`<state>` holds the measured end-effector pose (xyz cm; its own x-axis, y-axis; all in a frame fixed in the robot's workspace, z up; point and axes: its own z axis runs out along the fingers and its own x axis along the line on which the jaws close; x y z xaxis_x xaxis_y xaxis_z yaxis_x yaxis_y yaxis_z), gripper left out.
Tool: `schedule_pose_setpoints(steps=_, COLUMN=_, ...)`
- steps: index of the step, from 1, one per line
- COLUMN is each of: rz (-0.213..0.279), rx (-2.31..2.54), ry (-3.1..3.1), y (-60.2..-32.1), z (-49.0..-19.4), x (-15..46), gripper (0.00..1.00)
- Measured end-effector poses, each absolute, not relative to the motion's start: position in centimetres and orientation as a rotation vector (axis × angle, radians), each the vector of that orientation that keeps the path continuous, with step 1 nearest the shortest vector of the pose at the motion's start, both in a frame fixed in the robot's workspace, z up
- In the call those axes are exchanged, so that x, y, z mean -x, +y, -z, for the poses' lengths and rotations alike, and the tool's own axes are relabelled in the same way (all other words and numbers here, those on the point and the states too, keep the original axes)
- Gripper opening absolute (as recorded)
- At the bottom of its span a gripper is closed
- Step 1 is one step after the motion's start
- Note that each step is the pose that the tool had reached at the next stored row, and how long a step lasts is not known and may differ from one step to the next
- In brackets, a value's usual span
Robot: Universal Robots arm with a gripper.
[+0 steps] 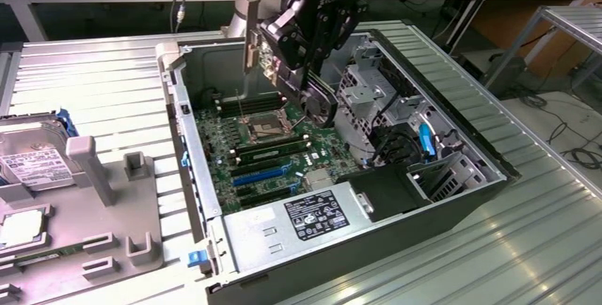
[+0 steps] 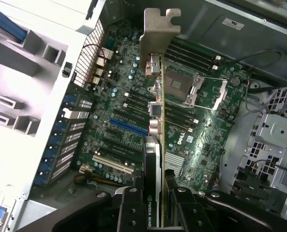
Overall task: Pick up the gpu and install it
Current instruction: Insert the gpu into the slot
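Observation:
My gripper (image 1: 306,65) is shut on the gpu (image 1: 252,37), a thin card with a green board, a black face and a silver end bracket. I hold it on edge, hanging above the motherboard (image 1: 263,143) inside the open computer case (image 1: 452,199). In the wrist view the gpu (image 2: 158,58) runs edge-on away from the gripper (image 2: 158,215), bracket end farthest, with a black finger (image 2: 128,212) on each side. It hovers over the board's middle, beside the empty processor socket (image 2: 182,84), apart from the blue slot (image 2: 128,128).
The power supply (image 1: 311,217) fills the case's near end; drive cages (image 1: 376,101) and cables line the exterior view's right. A grey holder (image 1: 94,178) at the exterior view's left carries a hard drive (image 1: 33,167), a processor (image 1: 19,227) and a memory stick (image 1: 47,256).

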<state>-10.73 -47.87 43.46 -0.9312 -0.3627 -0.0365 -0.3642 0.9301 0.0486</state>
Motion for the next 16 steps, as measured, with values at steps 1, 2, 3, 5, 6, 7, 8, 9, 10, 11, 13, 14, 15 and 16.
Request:
schedule_pose_setpoints(steps=1, rz=-0.085, rx=0.594, ry=3.057, y=-47.87, z=-43.46, x=10.72, gripper=0.27)
schedule_pose_setpoints(steps=2, rz=-0.085, rx=0.602, ry=3.055, y=-47.86, z=-43.46, x=10.72, gripper=0.27)
schedule_pose_setpoints(steps=3, rz=-0.086, rx=0.615, ry=3.053, y=-47.87, z=-43.46, x=10.72, gripper=0.27)
schedule_pose_setpoints(steps=5, rz=-0.086, rx=0.644, ry=3.047, y=-47.87, z=-43.46, x=10.72, gripper=0.27)
schedule_pose_setpoints(steps=6, rz=-0.086, rx=0.653, ry=3.046, y=-47.87, z=-43.46, x=10.73, gripper=0.27)
schedule_pose_setpoints(steps=7, rz=-0.086, rx=0.663, ry=3.044, y=-47.87, z=-43.46, x=10.72, gripper=0.27)
schedule_pose_setpoints(steps=8, rz=-0.086, rx=0.677, ry=3.041, y=-47.87, z=-43.46, x=10.73, gripper=0.27)
schedule_pose_setpoints(steps=9, rz=-0.087, rx=0.696, ry=3.037, y=-47.87, z=-43.46, x=10.73, gripper=0.27)
schedule_pose_setpoints(steps=10, rz=-0.087, rx=0.708, ry=3.034, y=-47.87, z=-43.46, x=10.72, gripper=0.27)
schedule_pose_setpoints(steps=11, rz=-0.087, rx=0.717, ry=3.032, y=-47.87, z=-43.46, x=10.73, gripper=0.27)
schedule_pose_setpoints(steps=13, rz=-0.088, rx=0.767, ry=3.021, y=-47.87, z=-43.46, x=10.72, gripper=0.27)
schedule_pose_setpoints(steps=14, rz=-0.088, rx=0.778, ry=3.018, y=-47.87, z=-43.46, x=10.72, gripper=0.27)
schedule_pose_setpoints(steps=15, rz=-0.088, rx=0.789, ry=3.016, y=-47.87, z=-43.46, x=10.72, gripper=0.27)
schedule_pose_setpoints(steps=16, rz=-0.088, rx=0.804, ry=3.012, y=-47.87, z=-43.46, x=10.73, gripper=0.27)
